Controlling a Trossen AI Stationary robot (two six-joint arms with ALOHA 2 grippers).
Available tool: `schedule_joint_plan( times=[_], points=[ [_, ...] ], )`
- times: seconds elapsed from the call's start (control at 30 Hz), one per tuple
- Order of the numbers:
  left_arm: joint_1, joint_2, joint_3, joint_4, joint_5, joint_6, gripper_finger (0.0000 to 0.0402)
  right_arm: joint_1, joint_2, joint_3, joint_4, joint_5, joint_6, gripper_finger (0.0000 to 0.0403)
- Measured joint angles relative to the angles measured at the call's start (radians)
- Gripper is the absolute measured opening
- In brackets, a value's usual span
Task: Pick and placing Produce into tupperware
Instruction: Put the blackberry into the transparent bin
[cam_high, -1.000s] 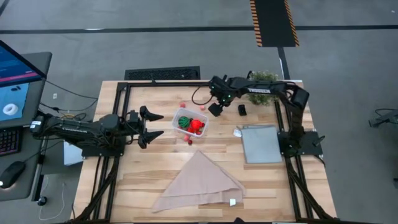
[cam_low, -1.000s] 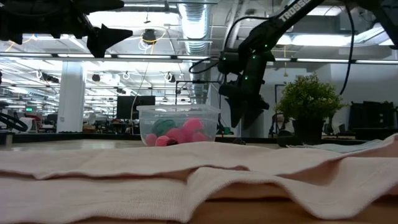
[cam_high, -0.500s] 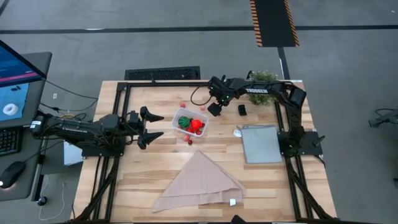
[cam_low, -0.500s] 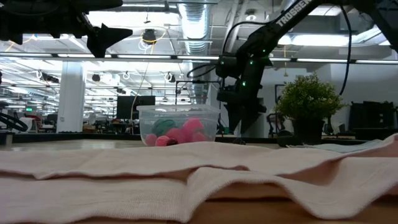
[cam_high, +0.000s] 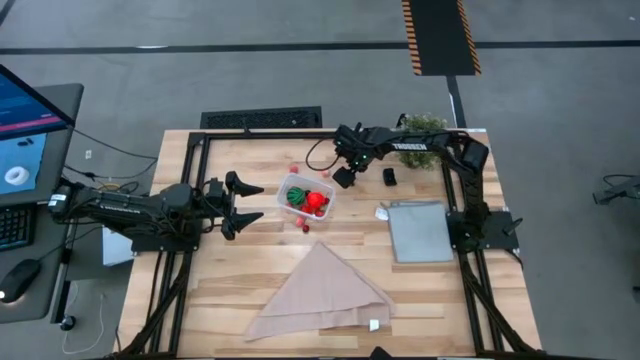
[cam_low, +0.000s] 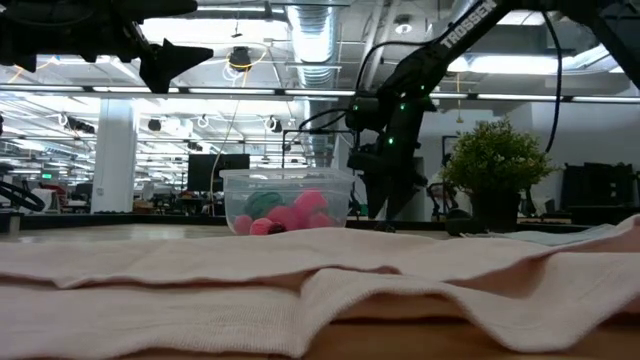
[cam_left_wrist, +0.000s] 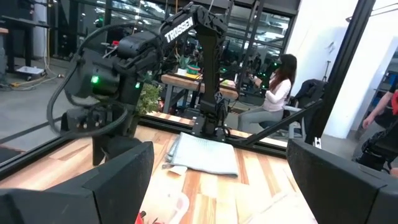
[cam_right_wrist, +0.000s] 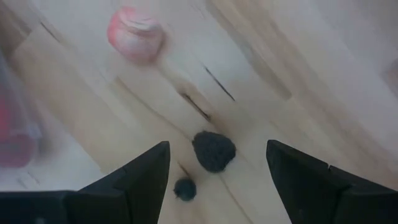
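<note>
Movement is seen only in the right arm: compared with a second ago, the right gripper (cam_high: 343, 177) has been drawn closer to the tupperware (cam_high: 306, 196) and lowered beside its far corner. Its fingers (cam_right_wrist: 140, 174) are spread apart and hold nothing; in the right wrist view a dark berry (cam_right_wrist: 213, 150) lies on the tabletop (cam_right_wrist: 298, 68) between them, with a smaller dark bit (cam_right_wrist: 183, 188) beside it and a pink piece (cam_right_wrist: 135, 32) farther off. A pickup of the dark berry is judged to be next. The tupperware already holds a green striped ball (cam_high: 297, 196) and red pieces (cam_high: 317, 203). The left gripper (cam_high: 236, 204) is unchanged, waiting with fingers spread, empty, well left of the tub.
</note>
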Motion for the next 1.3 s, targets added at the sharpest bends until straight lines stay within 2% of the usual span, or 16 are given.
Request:
schedule_joint_plan(
  times=[0.4, 0.53, 0.63, 0.87, 0.97, 1.07, 1.23, 1.3],
  points=[
    [0.0, 0.0, 0.0, -0.002, -0.002, -0.008, 0.0357, 0.013, 0.046, -0.001, -0.007, -0.009, -0.014, 0.0289],
    [0.0, 0.0, 0.0, -0.002, -0.002, -0.008, 0.0357, 0.005, 0.046, -0.001, -0.007, -0.01, -0.009, 0.0273],
    [0.0, 0.0, 0.0, -0.002, -0.002, -0.01, 0.0357, 0.004, 0.046, -0.001, -0.007, -0.009, -0.007, 0.0245],
    [0.0, 0.0, 0.0, -0.004, -0.002, -0.012, 0.0357, 0.005, 0.047, -0.001, 0.001, -0.006, -0.008, 0.0136],
    [0.0, 0.0, 0.0, -0.004, -0.002, -0.012, 0.0357, 0.005, 0.046, -0.001, 0.0, -0.007, -0.01, 0.0107],
    [0.0, 0.0, 0.0, -0.004, -0.002, -0.012, 0.0357, 0.004, 0.046, -0.001, -0.004, -0.009, -0.011, 0.011],
    [0.0, 0.0, 0.0, -0.004, -0.002, -0.012, 0.0357, -0.01, 0.047, 0.021, -0.061, -0.009, -0.011, 0.0154],
    [0.0, 0.0, 0.0, -0.004, -0.002, -0.012, 0.0357, -0.017, 0.047, 0.034, -0.068, -0.008, -0.01, 0.0155]
  ],
)
